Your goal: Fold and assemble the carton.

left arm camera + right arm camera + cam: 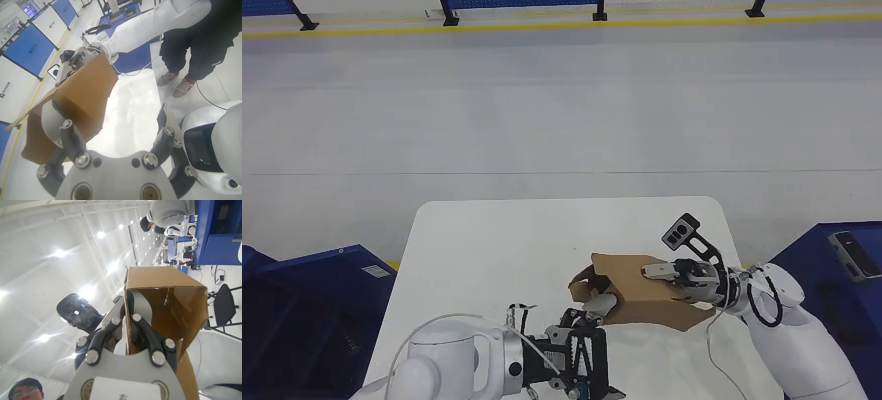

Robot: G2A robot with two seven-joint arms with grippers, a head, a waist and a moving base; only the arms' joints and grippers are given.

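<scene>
Carton [652, 298] lower centre, seems opened into tube, end flaps still unfolded | right gripper [126, 313] pinching 1 wall | left gripper [105, 113] spread, beside flap

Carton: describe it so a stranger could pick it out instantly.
Find the white table; at its near right part, the right gripper pinches one wall of the carton. It is open-ended brown cardboard, the only brown thing there.
</scene>
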